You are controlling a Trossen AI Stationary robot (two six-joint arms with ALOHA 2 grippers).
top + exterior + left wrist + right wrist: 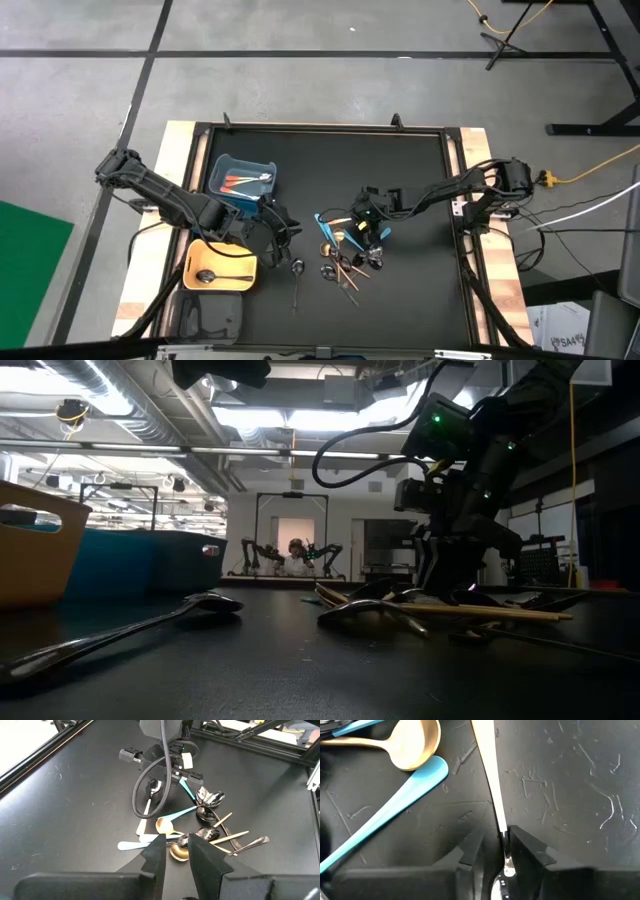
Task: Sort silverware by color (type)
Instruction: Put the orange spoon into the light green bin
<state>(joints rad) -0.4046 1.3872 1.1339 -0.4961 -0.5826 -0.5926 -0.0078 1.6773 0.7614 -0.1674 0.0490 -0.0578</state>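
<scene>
The silverware lies in a loose pile [343, 255] at mid-table: light blue [395, 802], gold [164, 825], black and silver pieces crossing one another. My right gripper [505, 852] is down at the pile's far edge, open around a pale-handled spoon [148, 807] with a silver head. My left gripper [178, 852] hovers open above the table, left of the pile, with nothing between its fingers. A single dark spoon [297, 270] lies flat by itself, nearer the front edge. My right gripper has the spoon's thin silver neck [506, 862] between its two open fingers, just past the end of the pale handle [490, 780]. The fingers come down steeply from above and lie across the spoon. The handle rests flat on the table.
A blue bin [243, 180] with orange-handled pieces stands at the left. Nearer the front are a yellow bin [196, 262] holding a dark spoon and a grey bin [215, 322]. A raised dark frame [455, 180] borders the black mat. Bare mat stretches behind the pile.
</scene>
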